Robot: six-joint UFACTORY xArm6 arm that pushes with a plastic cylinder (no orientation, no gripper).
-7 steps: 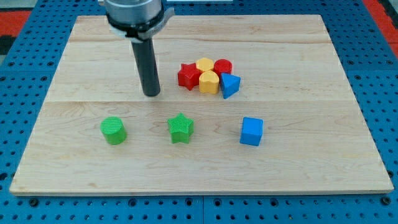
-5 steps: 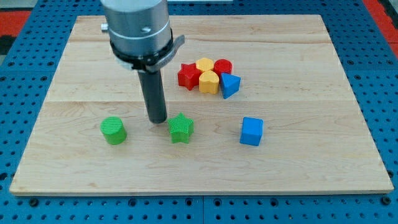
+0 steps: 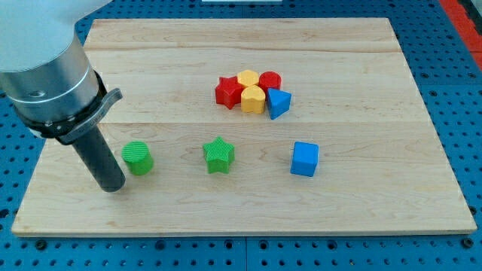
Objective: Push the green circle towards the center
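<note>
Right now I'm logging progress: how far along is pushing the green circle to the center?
Done: my tip sits at the green circle's lower left, close beside it, on the side away from the center. In hand: lining up the push. Left: the whole push; the circle sits near the board's left, level with the green star.

Bright primary colours on a pale bench — greens, reds, yellows, blues.

The green circle (image 3: pixel 138 157) and green star (image 3: pixel 219 155) share one vivid green, both finely ribbed with thin lines. The blue cube (image 3: pixel 305 159) is a clear mid-blue, like the blue triangle (image 3: pixel 279 102). The red star (image 3: pixel 228 91) and red cylinder (image 3: pixel 270 80) are matching scarlet; the two yellow blocks (image 3: pixel 253 98) (image 3: pixel 248 77) are warm yellow. The wooden bench (image 3: pixel 354 83) is pale blond with faint grain — bordered by a blue pegboard (image 3: pixel 452 90) dotted with dark holes. My tip (image 3: pixel 113 188) is matt black-grey.
</note>
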